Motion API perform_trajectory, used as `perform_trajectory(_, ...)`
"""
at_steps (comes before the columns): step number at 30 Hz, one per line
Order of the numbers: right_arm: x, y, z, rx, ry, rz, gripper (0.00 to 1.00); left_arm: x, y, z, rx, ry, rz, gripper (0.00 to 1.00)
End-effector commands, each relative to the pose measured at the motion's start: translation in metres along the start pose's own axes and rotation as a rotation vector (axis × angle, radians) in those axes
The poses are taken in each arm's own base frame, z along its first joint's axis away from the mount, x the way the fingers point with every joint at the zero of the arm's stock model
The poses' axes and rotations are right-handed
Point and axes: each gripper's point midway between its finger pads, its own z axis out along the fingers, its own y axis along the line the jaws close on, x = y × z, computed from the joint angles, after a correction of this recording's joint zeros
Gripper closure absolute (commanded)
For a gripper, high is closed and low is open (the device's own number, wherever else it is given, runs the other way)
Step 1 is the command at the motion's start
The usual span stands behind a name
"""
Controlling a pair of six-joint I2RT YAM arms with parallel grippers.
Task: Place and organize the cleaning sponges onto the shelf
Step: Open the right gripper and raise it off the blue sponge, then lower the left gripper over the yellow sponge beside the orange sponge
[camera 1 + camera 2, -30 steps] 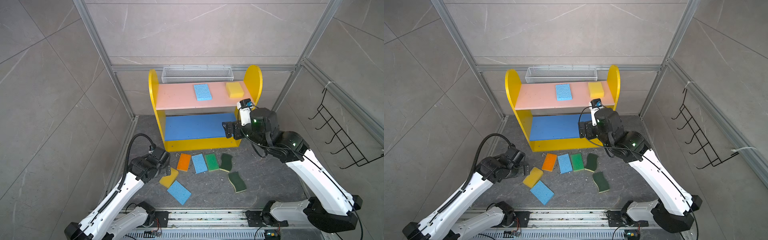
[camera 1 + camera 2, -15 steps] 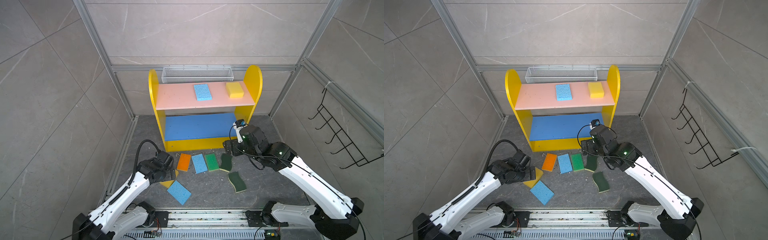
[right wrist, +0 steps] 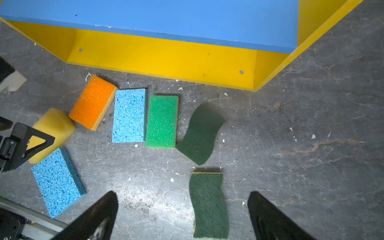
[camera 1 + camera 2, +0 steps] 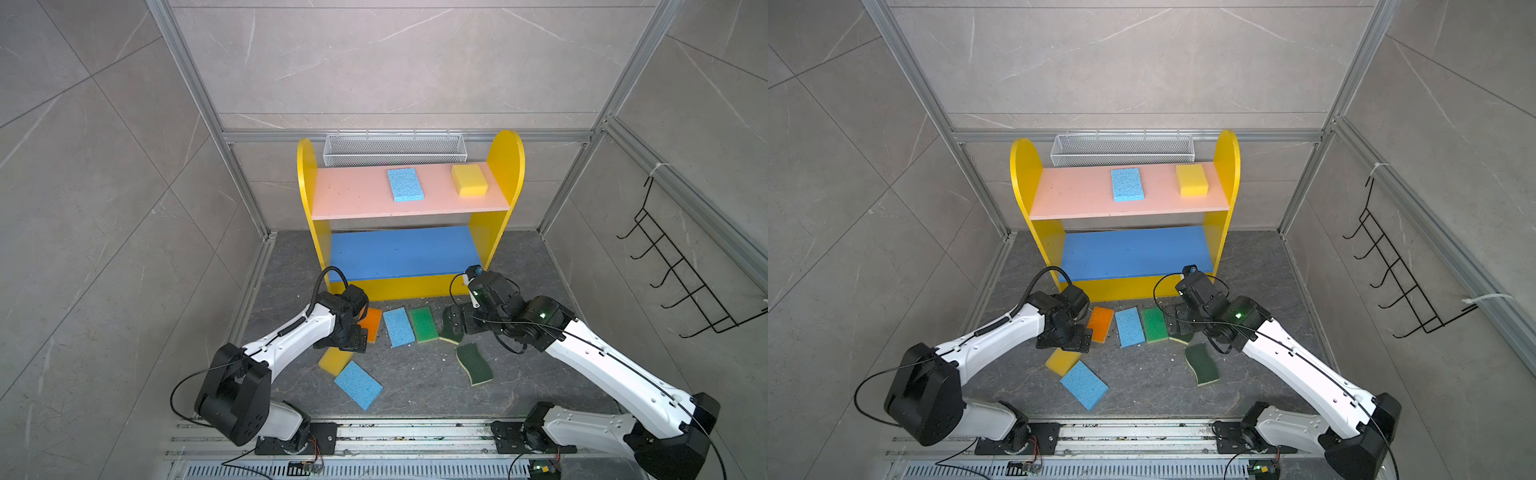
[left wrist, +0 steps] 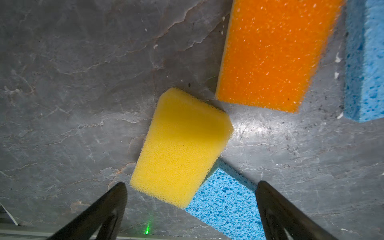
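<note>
Your left jaws, spread wide and empty, hovered over the thick yellow sponge point(image 5: 180, 147) on the counter point(image 5: 72, 83). It lay just ahead of the tips, long axis slanting away from them, short width facing the gap. Your right jaws, equally wide and empty, framed a wavy dark green sponge point(image 3: 208, 203) from above. The shelf point(image 4: 505, 153) stood behind.

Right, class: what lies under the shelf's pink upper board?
The blue middle board, bare where it shows. Its rear part shows below the pink upper board, and nothing is lying there.
</note>
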Motion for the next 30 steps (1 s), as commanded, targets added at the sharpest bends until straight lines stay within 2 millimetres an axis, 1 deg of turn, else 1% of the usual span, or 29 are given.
perform_trajectory(1, 0.005, 0.004, 0.0, -0.034, 0.013, 0.017, 0.01, 0.0, -0.002, 0.001, 0.009, 0.036, 0.035, 0.0)
perform_trajectory(7, 0.011, 0.005, 0.006, -0.041, 0.035, 0.002, 0.01, 0.004, 0.003, 0.008, 0.026, 0.082, 0.004, 0.0)
perform_trajectory(10, 0.014, 0.005, 0.008, -0.044, 0.041, 0.002, 0.01, 0.0, 0.007, 0.012, 0.036, 0.102, -0.016, 0.0)
perform_trajectory(14, 0.017, 0.003, 0.008, -0.04, 0.045, 0.005, 0.01, -0.006, 0.014, 0.014, -0.002, 0.116, -0.018, 0.02)
perform_trajectory(19, 0.02, 0.0, 0.008, -0.035, 0.049, 0.004, 0.01, -0.005, 0.013, 0.02, -0.009, 0.155, 0.001, 0.02)
perform_trajectory(24, 0.022, -0.002, 0.008, -0.03, 0.053, 0.004, 0.01, -0.001, 0.011, 0.03, -0.013, 0.203, -0.004, 0.06)
perform_trajectory(30, 0.023, -0.003, 0.009, -0.03, 0.059, 0.006, 0.01, 0.0, 0.011, 0.033, -0.022, 0.208, -0.017, 0.05)
